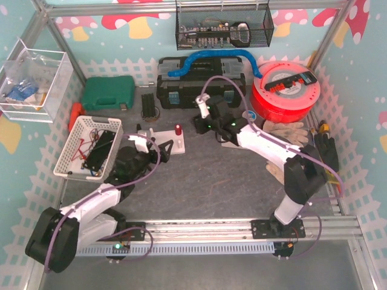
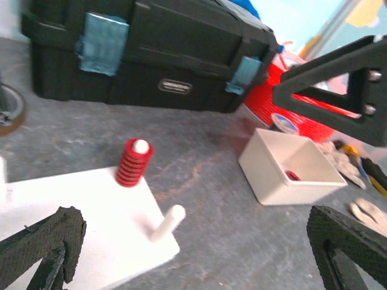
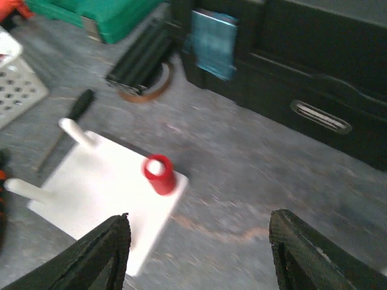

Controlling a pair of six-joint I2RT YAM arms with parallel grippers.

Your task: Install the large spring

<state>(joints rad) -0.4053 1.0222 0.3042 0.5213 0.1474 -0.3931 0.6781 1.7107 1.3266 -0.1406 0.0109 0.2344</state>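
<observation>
A large red spring (image 2: pixel 134 163) sits on an upright peg at the corner of a white base plate (image 2: pixel 78 223). It also shows in the top view (image 1: pixel 179 128) and the right wrist view (image 3: pixel 159 174). A bare white peg (image 2: pixel 167 222) stands near it on the plate. My left gripper (image 2: pixel 193 254) is open and empty, hovering just in front of the plate. My right gripper (image 3: pixel 199 254) is open and empty, above the table to the right of the spring. A small white tray (image 2: pixel 314 190) holds a small red part (image 2: pixel 292 176).
A black toolbox (image 1: pixel 199 81) stands behind the plate, a red cable reel (image 1: pixel 285 90) to its right, a green case (image 1: pixel 109 92) to its left. A white basket (image 1: pixel 87 148) is at the left. Gloves (image 1: pixel 284 130) lie at the right. A screwdriver (image 3: pixel 66 127) lies beside the plate.
</observation>
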